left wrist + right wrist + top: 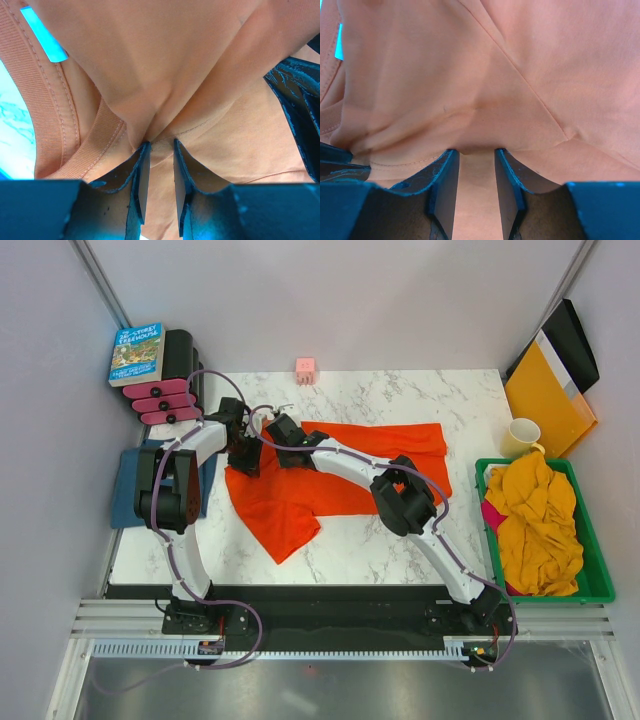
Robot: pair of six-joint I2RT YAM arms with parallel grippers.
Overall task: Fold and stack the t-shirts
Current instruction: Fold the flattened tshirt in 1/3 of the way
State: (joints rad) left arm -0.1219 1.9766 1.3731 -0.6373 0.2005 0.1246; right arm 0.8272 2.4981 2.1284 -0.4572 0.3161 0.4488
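In the top view you have the bright orange-red cotton t-shirt [350,475] spread across the middle of the white marble table [380,550]. One loose flap trails toward 7 o'clock. Both arms reach to the shirt's 9 o'clock end. The left gripper [243,455] sits at the cloth's edge, and the right gripper [283,430] is just beside it toward 2 o'clock. From up here you cannot tell how either pair of jaws stands. A folded dark teal-blue t-shirt [125,495] lies at the table's 9 o'clock edge. At 3 o'clock a green plastic tray [592,560] holds a crumpled mustard-yellow t-shirt [540,525] lying over a pink t-shirt [492,515].

In your left wrist view, the left gripper [160,145] has its jaws partly open over a thin fold of the orange-red cotton t-shirt [200,60]. The ribbed collar [75,135] curves past at 9 o'clock, and a light blue label [42,32] shows at 11 o'clock.

In your right wrist view, the right gripper [475,152] has its jaws a little wider. They stand partly open over a gathered ridge of the orange-red cotton t-shirt [480,65], which fills the frame.
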